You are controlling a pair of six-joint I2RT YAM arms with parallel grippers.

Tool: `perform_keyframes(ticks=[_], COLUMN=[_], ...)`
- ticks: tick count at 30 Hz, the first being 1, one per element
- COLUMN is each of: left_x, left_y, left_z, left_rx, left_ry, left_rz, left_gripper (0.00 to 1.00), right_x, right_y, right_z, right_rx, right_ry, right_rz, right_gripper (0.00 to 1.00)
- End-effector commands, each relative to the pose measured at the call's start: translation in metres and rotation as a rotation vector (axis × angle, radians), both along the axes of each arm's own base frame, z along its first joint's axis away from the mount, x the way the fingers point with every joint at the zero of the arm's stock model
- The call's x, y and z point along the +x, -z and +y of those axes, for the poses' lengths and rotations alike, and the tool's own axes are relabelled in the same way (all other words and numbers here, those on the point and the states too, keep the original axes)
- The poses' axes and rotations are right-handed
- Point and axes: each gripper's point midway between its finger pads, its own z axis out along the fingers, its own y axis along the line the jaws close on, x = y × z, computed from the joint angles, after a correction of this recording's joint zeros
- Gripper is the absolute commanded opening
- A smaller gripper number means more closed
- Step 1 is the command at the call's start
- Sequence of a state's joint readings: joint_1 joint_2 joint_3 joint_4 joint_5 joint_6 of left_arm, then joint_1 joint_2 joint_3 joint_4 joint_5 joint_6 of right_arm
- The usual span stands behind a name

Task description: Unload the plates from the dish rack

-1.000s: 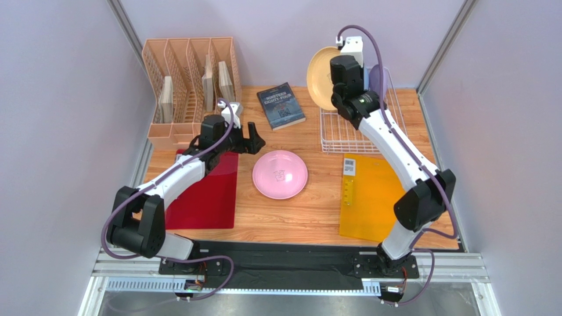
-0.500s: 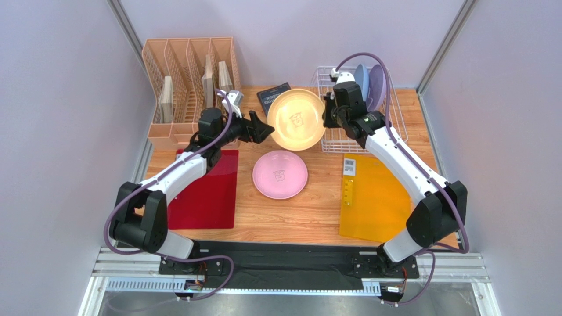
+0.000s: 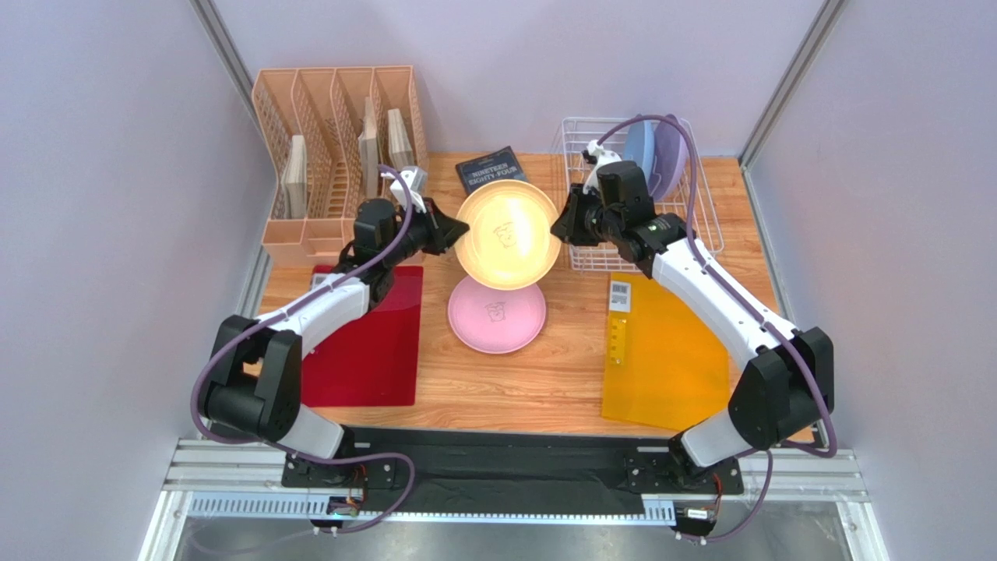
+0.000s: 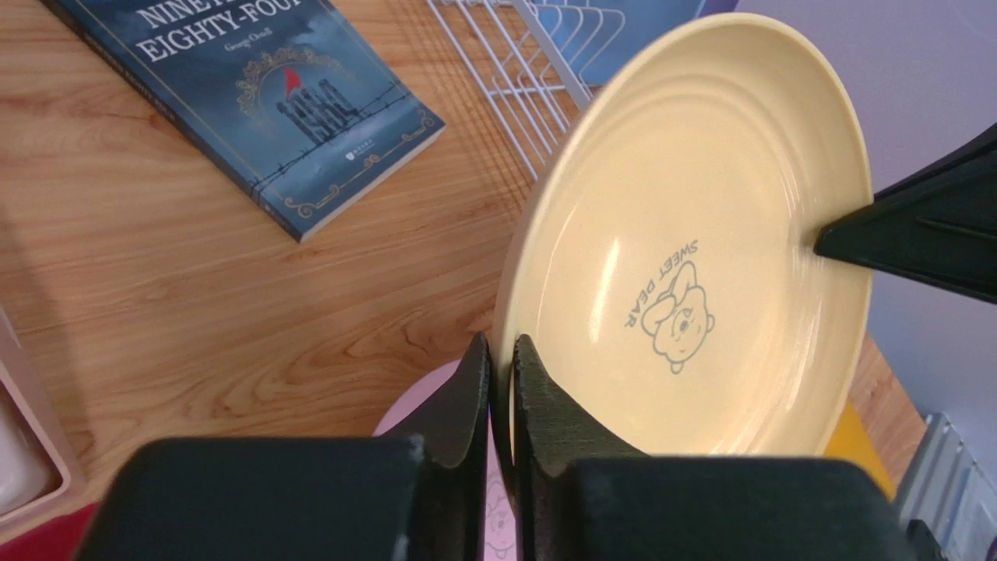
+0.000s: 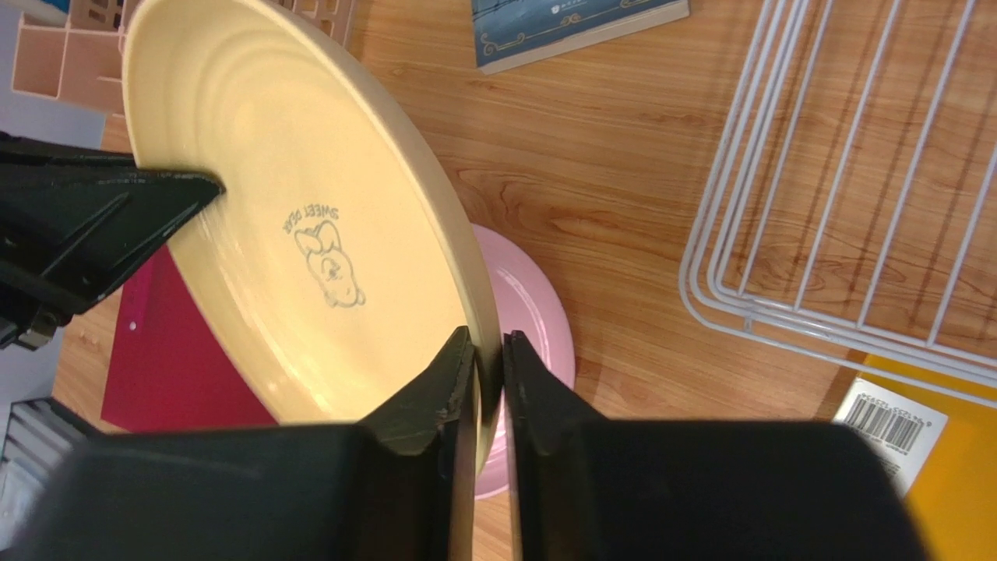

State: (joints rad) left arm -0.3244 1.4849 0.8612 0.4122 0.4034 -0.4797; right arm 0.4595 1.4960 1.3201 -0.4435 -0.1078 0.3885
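The cream-tan plate (image 3: 508, 234) (image 4: 690, 234) (image 5: 293, 234) hangs tilted over the table's middle, just above the pink plate (image 3: 497, 321) (image 5: 529, 306) lying flat on the wood. My left gripper (image 3: 454, 230) (image 4: 501, 365) is shut on the cream plate's left rim. At the opposite rim my right gripper (image 3: 564, 222) (image 5: 489, 365) has its jaws closed around the edge. The white wire dish rack (image 3: 693, 240) (image 5: 819, 175) stands at the back right. A light blue plate (image 3: 643, 146) and a lavender plate (image 3: 674, 164) stand upright in its far end.
A peach slotted file organiser (image 3: 334, 152) stands at the back left. A dark blue book (image 3: 489, 170) (image 4: 258, 105) lies behind the held plate. A red mat (image 3: 363, 339) lies front left, an orange mat (image 3: 661, 351) with a ruler front right.
The right arm carried the cream plate from the rack to the middle and lowered it over the pink plate. The left gripper moved in and shut on its left rim.
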Motion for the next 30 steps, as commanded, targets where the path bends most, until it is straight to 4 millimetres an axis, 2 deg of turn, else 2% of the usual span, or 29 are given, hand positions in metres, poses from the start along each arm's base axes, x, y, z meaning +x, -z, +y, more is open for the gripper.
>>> perform_keyframes(ticks=[1,3,4,11,12,13,15,16,17,18,24,30], left_x=[-0.003,-0.006,-0.008,-0.024,-0.029,-0.032,-0.037,-0.038,-0.039,-0.042,-0.051,-0.054], left_y=[-0.003,0.006,0.005,0.018,0.023,0.021,0.031,0.035,0.040,0.046,0.085,0.111], left_z=[0.003,0.007,0.009,0.013,0.014,0.014,0.018,0.020,0.021,0.022,0.022,0.020], left_rx=[0.006,0.029,0.033,0.066,0.072,0.074,0.099,0.116,0.128,0.140,0.143,0.165], left_ry=[-0.018,-0.035,-0.037,-0.016,-0.015,-0.009,-0.017,-0.022,-0.021,-0.019,-0.010,-0.012], left_rz=[-0.033,-0.009,-0.010,0.023,0.052,0.052,0.099,0.109,0.122,0.138,0.207,0.249], left_gripper=[0.02,0.00,0.00,0.00,0.00,0.00,0.00,0.00,0.00,0.00,0.00,0.00], right_x=[0.003,0.009,0.011,0.030,0.034,0.038,0.044,0.049,0.053,0.058,0.087,0.116], right_y=[-0.034,-0.034,-0.033,-0.035,-0.037,-0.041,-0.045,-0.051,-0.050,-0.053,-0.061,-0.053], right_z=[0.017,0.009,0.005,-0.028,-0.037,-0.044,-0.055,-0.063,-0.067,-0.077,-0.115,-0.141], right_rx=[0.110,0.067,0.047,-0.098,-0.123,-0.137,-0.164,-0.178,-0.196,-0.221,-0.370,-0.457], right_ry=[-0.041,-0.002,0.013,0.120,0.164,0.182,0.219,0.247,0.262,0.302,0.456,0.534], right_rz=[-0.078,-0.087,-0.090,-0.119,-0.127,-0.142,-0.157,-0.170,-0.170,-0.181,-0.215,-0.218], right_gripper=[0.25,0.39,0.42,0.48,0.54,0.54,0.57,0.65,0.66,0.71,0.77,0.77])
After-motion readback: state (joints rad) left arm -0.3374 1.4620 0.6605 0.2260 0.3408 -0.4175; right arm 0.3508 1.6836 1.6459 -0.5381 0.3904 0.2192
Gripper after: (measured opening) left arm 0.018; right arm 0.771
